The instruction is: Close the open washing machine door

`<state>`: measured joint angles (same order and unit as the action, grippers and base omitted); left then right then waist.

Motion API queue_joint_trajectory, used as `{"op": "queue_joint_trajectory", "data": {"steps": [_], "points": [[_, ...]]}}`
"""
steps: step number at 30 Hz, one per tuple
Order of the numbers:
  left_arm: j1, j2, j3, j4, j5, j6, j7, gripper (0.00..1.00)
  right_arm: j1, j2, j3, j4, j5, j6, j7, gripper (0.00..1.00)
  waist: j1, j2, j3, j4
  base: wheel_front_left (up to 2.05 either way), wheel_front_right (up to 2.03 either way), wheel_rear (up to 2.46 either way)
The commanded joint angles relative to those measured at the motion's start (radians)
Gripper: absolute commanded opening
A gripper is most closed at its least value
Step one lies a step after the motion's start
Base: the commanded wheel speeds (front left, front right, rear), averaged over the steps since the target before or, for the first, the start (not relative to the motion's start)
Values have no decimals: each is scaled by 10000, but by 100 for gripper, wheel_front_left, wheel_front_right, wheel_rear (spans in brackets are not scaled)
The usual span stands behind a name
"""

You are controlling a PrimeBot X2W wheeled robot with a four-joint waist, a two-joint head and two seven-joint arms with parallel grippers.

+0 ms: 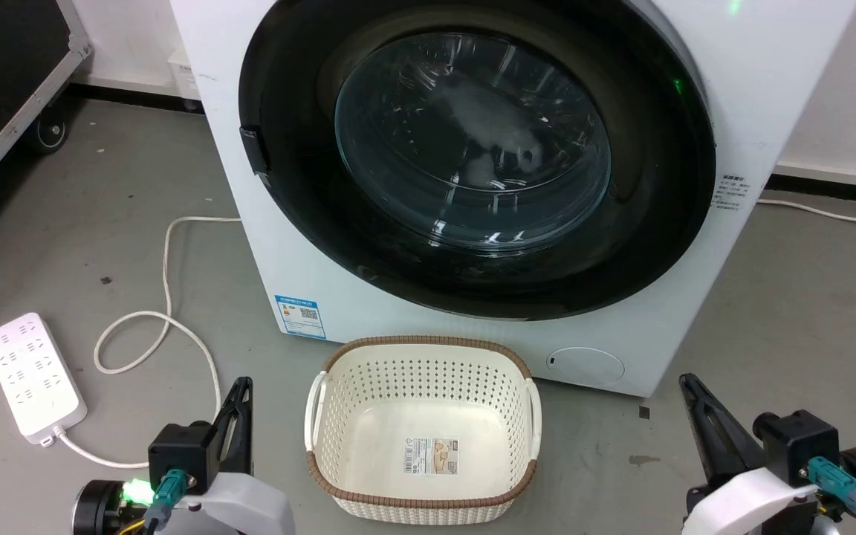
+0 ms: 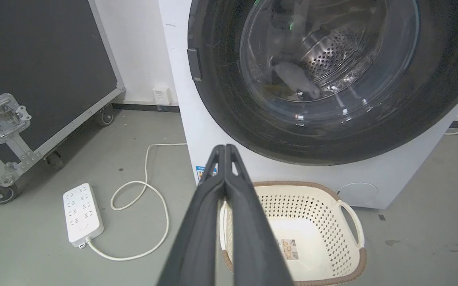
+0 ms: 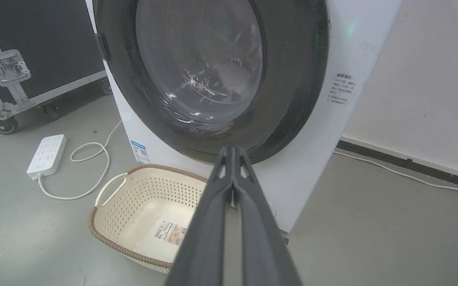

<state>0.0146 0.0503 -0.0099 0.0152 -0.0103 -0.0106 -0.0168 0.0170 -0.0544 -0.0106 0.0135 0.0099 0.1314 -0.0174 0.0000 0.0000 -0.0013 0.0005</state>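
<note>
Head view: washing machine door [image 1: 472, 148] at 12 o'clock, seated flush in round front recess of white washing machine [image 1: 770, 74]. Cream laundry basket [image 1: 420, 371] at 6 o'clock on floor [image 1: 101, 186], just before machine. Left gripper [image 1: 244, 385] at 7 o'clock, right gripper [image 1: 688, 383] at 5 o'clock; 2 fingers [image 2: 197, 238] of each clenched together, grasping nothing, well apart from door.

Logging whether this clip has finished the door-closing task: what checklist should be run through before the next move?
1. Washing machine door looks flat in its recess: ok.
2. Door latched: cannot tell.
3. Left gripper, jaws together, empty, clear of the door: ok.
4. Right gripper, jaws together, empty, clear of the door: ok.
5. Laundry basket stands on the floor below the door, not against it: ok.
</note>
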Motion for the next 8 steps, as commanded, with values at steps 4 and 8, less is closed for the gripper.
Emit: {"op": "queue_joint_trajectory", "data": {"steps": [4, 8], "points": [[-144, -1, 84, -126, 85, 91, 130, 0, -159, 41, 84, -119, -84, -7, 136, 0, 0, 0, 9, -3, 0, 0, 0], [-146, -1, 99, -152, 103, 106, 168, 0, -170, 41, 106, -135, -99, -7, 174, 0, 0, 0, 13, -5, 0, 0, 0]]}}
